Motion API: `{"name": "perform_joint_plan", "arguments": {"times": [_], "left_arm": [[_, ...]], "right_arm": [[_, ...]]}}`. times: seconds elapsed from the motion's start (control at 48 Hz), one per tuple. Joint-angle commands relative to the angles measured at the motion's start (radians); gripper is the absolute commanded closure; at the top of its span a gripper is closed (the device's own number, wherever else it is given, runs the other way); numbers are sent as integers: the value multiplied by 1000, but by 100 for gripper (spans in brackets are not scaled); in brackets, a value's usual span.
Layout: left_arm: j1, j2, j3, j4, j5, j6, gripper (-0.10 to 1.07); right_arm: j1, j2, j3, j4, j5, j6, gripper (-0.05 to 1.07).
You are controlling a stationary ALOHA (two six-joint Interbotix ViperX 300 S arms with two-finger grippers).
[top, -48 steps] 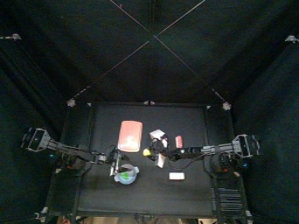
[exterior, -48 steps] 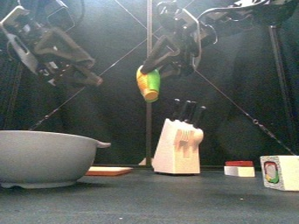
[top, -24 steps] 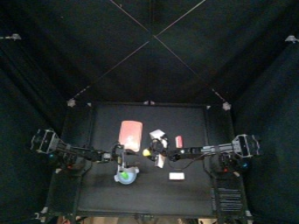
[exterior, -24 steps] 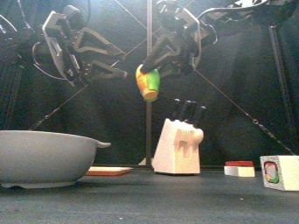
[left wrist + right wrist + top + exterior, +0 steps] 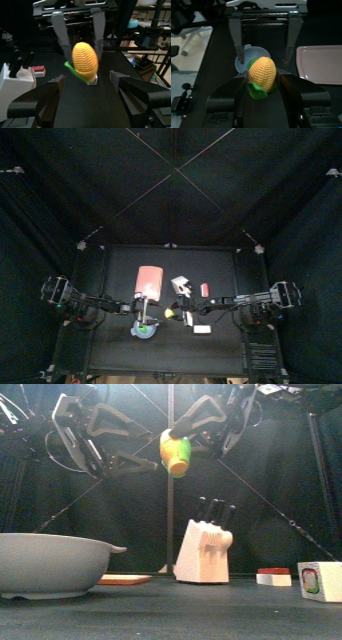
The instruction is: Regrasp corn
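The corn (image 5: 175, 452) is a yellow cob with a green husk end, held in the air above the table's middle. My right gripper (image 5: 263, 81) is shut on the corn (image 5: 263, 69), one jaw on each side of it. My left gripper (image 5: 87, 80) faces the corn (image 5: 85, 60) with its jaws spread wide on either side, not touching it. In the front view the left gripper (image 5: 134, 444) is just left of the cob and the right gripper (image 5: 198, 432) comes in from the right. From above, the corn (image 5: 171, 311) lies between the two arms.
A grey bowl (image 5: 47, 564) stands at the front left, with a round teal-green item (image 5: 143, 329) in it. A knife block (image 5: 203, 550) stands in the middle, with a salmon-red board (image 5: 150, 280) to its left. Small white blocks (image 5: 202, 329) and a carton (image 5: 318, 581) lie to the right.
The left gripper has swung right towards the corn and opened a little wider. The right gripper has raised the corn slightly.
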Motion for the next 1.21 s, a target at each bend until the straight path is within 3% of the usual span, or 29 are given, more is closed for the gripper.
{"name": "perform_joint_plan", "arguments": {"times": [0.0,0.396,0.583,0.896,1.188], "left_arm": [[3,5,-21,-31,-9,3,-5],[-3,121,-137,-20,-9,0,-5],[-3,120,-140,3,-11,-6,-5],[3,123,-140,-69,-11,-81,-5],[3,118,-137,-58,-11,-86,4]], "right_arm": [[-3,-38,-8,8,-28,-2,33],[-20,-37,-9,34,-32,-2,33],[-32,-38,-3,48,-34,-2,33],[-43,-38,0,57,-34,-2,33],[-43,-38,2,57,-32,-2,33]]}}
